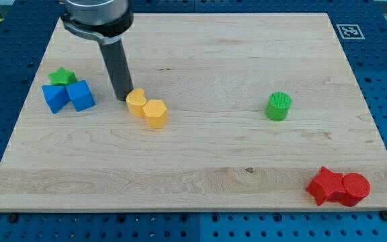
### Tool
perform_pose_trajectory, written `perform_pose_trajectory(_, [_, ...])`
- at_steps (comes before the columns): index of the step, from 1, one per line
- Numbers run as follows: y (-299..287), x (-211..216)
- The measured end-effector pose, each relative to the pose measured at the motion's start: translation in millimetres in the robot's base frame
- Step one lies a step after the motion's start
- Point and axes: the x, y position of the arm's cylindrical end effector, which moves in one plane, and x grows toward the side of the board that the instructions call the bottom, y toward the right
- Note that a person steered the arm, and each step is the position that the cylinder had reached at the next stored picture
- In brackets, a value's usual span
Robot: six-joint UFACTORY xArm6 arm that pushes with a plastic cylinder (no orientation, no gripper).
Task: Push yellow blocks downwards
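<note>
Here my tip — a bare rod, no jaws to open or close — seemingly touches the upper-left yellow block, whose touching twin, the yellow hexagonal block, continues the pair's long axis toward lower right.

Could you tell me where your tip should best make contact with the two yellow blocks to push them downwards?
No gripping is possible with a rod, so I would press my tip against the upper side of the yellow blocks, coming from the view's top. They lie touching along a diagonal, so a push near their shared middle should probably keep them together; my tip sits just upper-left of them.
</note>
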Motion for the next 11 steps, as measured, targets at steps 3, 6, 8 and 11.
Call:
perform_pose_trajectory(3, [39,0])
perform_pose_trajectory(6, [60,22])
perform_pose_trajectory(8, [68,52])
perform_pose_trajectory(11, [57,-5])
